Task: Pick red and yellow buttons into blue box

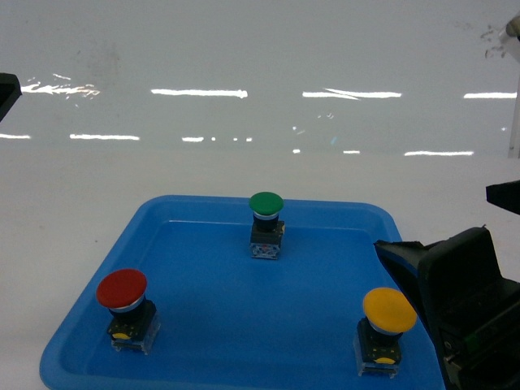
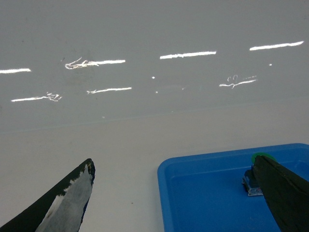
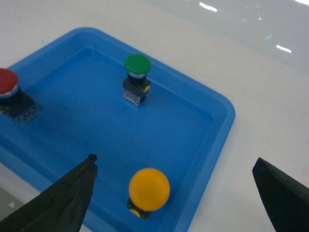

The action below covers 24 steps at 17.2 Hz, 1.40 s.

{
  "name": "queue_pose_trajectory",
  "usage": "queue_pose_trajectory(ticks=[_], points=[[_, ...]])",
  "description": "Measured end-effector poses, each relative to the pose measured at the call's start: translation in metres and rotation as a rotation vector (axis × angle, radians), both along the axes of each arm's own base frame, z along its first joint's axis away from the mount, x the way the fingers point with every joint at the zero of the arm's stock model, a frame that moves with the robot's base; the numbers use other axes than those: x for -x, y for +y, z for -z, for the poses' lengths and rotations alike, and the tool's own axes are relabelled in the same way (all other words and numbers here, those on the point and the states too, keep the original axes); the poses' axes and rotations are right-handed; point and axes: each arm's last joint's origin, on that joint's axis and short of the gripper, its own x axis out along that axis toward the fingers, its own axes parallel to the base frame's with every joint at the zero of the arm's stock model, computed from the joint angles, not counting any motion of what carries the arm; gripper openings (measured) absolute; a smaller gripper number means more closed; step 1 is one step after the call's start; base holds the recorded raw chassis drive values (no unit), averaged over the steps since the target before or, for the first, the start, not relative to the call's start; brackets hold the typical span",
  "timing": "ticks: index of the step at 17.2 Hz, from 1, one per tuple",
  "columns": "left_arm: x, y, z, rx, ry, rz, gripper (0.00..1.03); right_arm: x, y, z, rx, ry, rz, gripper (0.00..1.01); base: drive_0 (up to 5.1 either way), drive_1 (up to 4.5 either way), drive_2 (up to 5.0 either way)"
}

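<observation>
The red button (image 1: 122, 288) stands at the front left of a shallow blue tray (image 1: 85, 296), and the yellow button (image 1: 389, 310) at its front right. The blue box is out of view. My right gripper (image 3: 174, 159) is open above the tray's right edge. The yellow button (image 3: 149, 188) lies below and between its fingers, nearer the left one and touching neither. The red button (image 3: 6, 82) sits far off to the left. My left gripper (image 2: 174, 162) is open and holds nothing, over the white table beside the tray's far left corner (image 2: 166, 193).
A smaller green button (image 1: 266, 203) stands at the tray's back middle; it is partly hidden behind the left gripper's right finger (image 2: 285, 193). The right arm's black body (image 1: 475, 301) fills the lower right corner. White table surrounds the tray.
</observation>
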Motion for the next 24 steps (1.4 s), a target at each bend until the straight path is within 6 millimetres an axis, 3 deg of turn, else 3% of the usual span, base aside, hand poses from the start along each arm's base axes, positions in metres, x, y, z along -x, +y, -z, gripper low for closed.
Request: queue_pose_trajectory(ticks=[10, 16, 24], points=[[0.000, 0.000, 0.000, 0.000, 0.000, 0.001, 0.98, -0.025, -0.015, 0.017, 0.005, 0.114, 0.088, 0.98, 0.0, 0.00, 0.0], [0.000, 0.000, 0.000, 0.000, 0.000, 0.001, 0.98, -0.038, 0.002, 0.029, -0.052, 0.243, -0.003, 0.98, 0.0, 0.00, 0.0], [0.000, 0.000, 0.000, 0.000, 0.000, 0.001, 0.98, -0.072, 0.020, 0.061, -0.014, 0.338, -0.016, 0.98, 0.0, 0.00, 0.0]])
